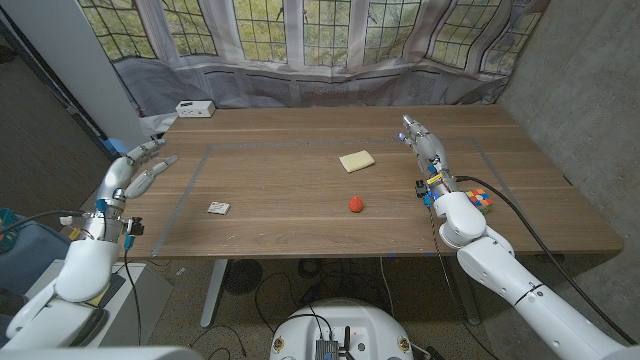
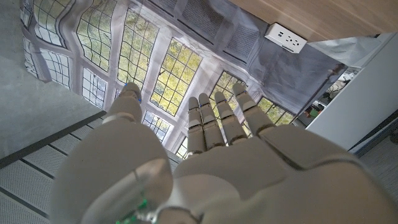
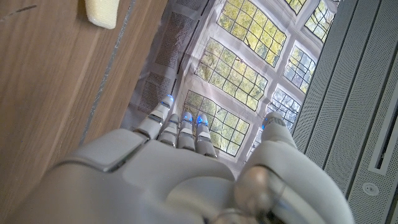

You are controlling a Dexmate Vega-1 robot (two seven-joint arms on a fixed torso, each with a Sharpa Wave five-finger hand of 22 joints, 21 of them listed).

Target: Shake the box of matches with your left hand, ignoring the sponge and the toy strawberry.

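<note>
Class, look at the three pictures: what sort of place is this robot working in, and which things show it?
Probably an indoor lab or test room: a long wooden table on a metal frame, a printed backdrop of leaded windows behind it, and loose cables on the floor beneath.

Yellow sponge (image 1: 356, 160), red toy strawberry (image 1: 355, 204), brown wooden table (image 1: 300, 230)

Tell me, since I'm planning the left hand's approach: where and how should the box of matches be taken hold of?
Judging by the head view, the box of matches lies flat and low on the table, so a side scoop looks poor. Better to come down from above and pinch it across two opposite edges. The left hand, open at the table's left edge, is nearest. The box has its long side running roughly left to right.
</note>
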